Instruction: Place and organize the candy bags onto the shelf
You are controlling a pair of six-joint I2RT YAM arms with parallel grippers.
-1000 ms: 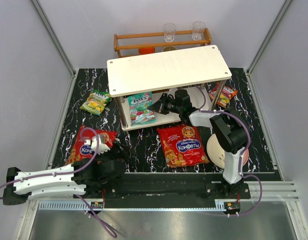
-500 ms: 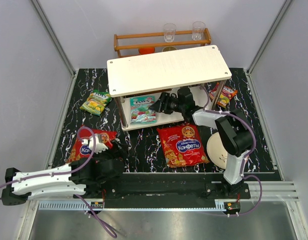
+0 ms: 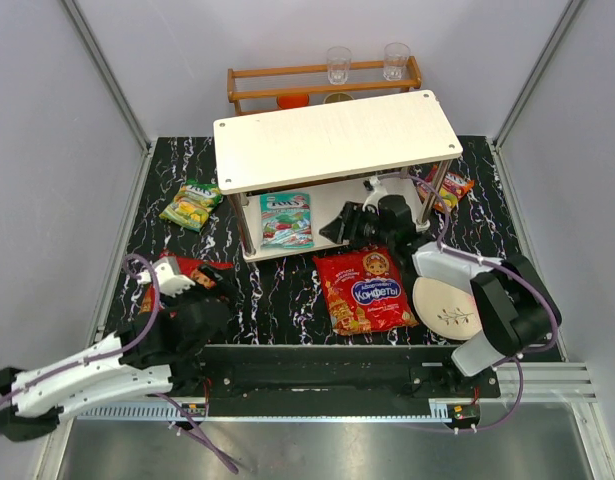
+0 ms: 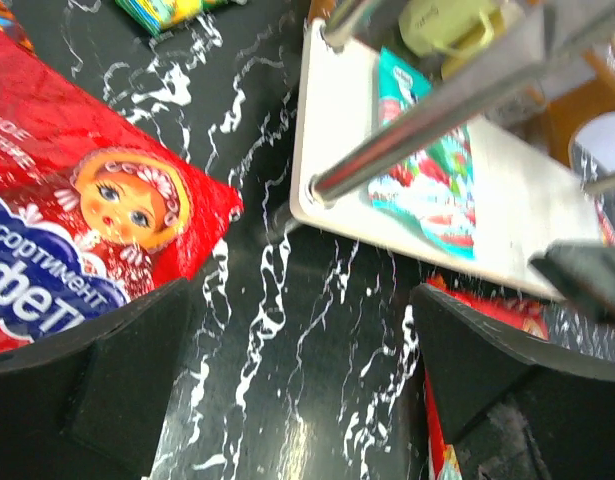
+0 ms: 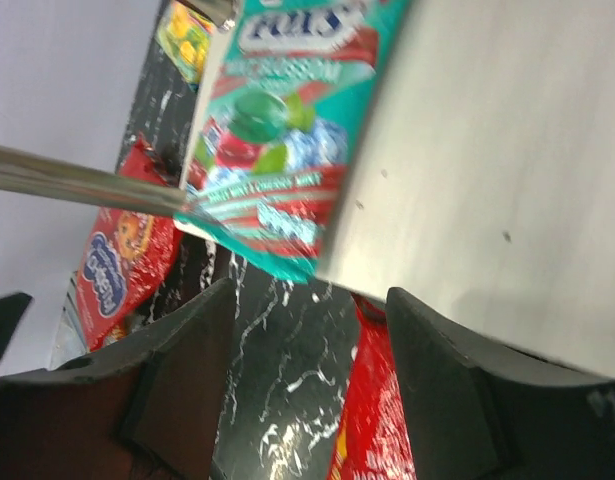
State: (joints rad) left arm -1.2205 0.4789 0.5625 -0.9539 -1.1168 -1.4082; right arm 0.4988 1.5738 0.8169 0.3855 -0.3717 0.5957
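Black marbled counter (image 3: 287, 290) fills the overhead view. At 8 o'clock the left fingers (image 4: 302, 350) hang wide apart and empty above the edge of a red doll bag (image 3: 182, 272) lettered "…ссортимент". At 5 o'clock the second red bag (image 3: 365, 290) reads "Конфеты". Beyond it the right fingers (image 5: 307, 340) are spread and hold nothing, just beside the teal bag (image 3: 285, 218), probably "Fox's". It lies on the lower tier of the shelf (image 3: 337, 140) with one corner overhanging, so a brush from those fingers could drag it off. The green-yellow bag (image 3: 191, 204) at 10 o'clock and the red-orange bag (image 3: 447, 187) at 2 o'clock lie on the counter.
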